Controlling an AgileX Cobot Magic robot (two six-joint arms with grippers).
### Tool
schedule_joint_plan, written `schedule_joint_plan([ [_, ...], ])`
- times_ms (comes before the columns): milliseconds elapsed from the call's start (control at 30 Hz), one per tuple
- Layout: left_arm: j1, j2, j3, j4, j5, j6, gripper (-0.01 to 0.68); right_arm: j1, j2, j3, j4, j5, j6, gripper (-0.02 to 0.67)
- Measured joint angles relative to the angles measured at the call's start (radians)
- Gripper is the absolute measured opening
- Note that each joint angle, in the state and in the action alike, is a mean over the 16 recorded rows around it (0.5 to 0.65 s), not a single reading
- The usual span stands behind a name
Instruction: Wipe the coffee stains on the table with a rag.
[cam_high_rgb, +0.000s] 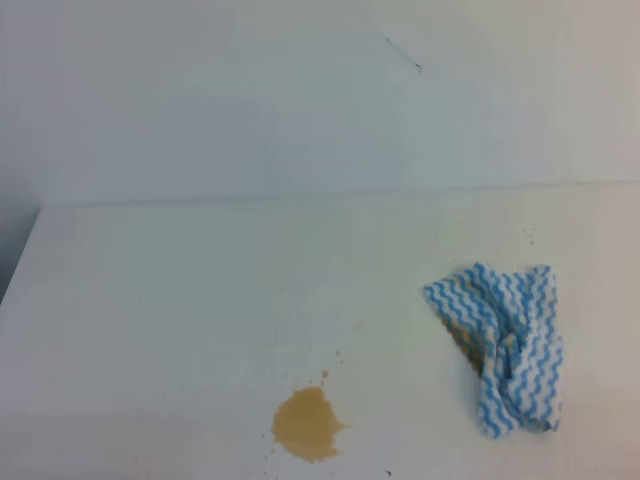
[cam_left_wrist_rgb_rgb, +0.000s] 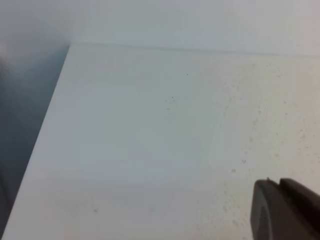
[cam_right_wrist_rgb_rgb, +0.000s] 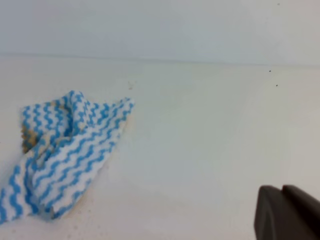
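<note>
The coffee stain (cam_high_rgb: 306, 423) is a tan-brown blotch with a few tiny specks above it, near the front edge of the white table (cam_high_rgb: 160, 300). The rag (cam_high_rgb: 503, 342), white with blue zigzag stripes and brownish marks, lies crumpled on the table to the right of the stain, apart from it. It also shows at the left of the right wrist view (cam_right_wrist_rgb_rgb: 62, 150). Neither gripper shows in the high view. Only a dark finger (cam_left_wrist_rgb_rgb: 282, 210) of my left gripper and a dark finger (cam_right_wrist_rgb_rgb: 285, 212) of my right gripper show, both over bare table.
A plain white wall (cam_high_rgb: 300, 100) rises behind the table. The table's left edge (cam_high_rgb: 20, 260) drops to a dark gap, which also shows in the left wrist view (cam_left_wrist_rgb_rgb: 30, 125). Faint brown specks (cam_left_wrist_rgb_rgb: 260, 120) dot the tabletop there.
</note>
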Motion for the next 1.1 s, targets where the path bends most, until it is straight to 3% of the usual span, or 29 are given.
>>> schedule_joint_plan([
  [1100, 0.0, 0.0, 0.0, 0.0, 0.0, 0.001, -0.004, 0.0, 0.001, 0.0, 0.0, -0.109, 0.0, -0.004],
])
